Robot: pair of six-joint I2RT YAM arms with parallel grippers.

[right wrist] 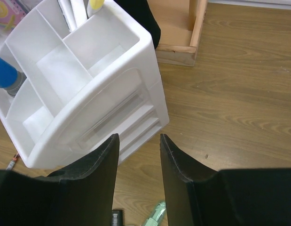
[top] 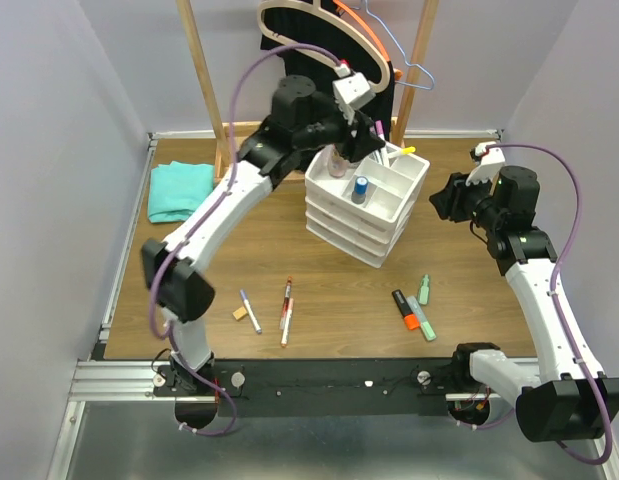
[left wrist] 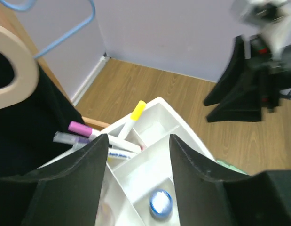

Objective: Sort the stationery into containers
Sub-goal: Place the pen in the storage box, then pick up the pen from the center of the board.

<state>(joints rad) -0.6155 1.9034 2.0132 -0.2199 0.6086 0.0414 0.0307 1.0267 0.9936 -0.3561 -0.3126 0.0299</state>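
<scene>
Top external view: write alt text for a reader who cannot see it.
Left gripper hovers above a white drawer organiser whose top tray holds pens and a blue-capped tube; right gripper sits beside it. Loose pens, an eraser and highlighters lie on the wooden table nearer the arms.

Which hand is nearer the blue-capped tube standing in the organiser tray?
Left. The left hand hovers open directly above the organiser, with the blue-capped tube just below it. The right hand is off to the organiser's right side, facing it.

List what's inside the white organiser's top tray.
Blue-capped tube, yellow-capped marker, purple-capped pen and white pens. The left gripper covers part of the tray.
</scene>
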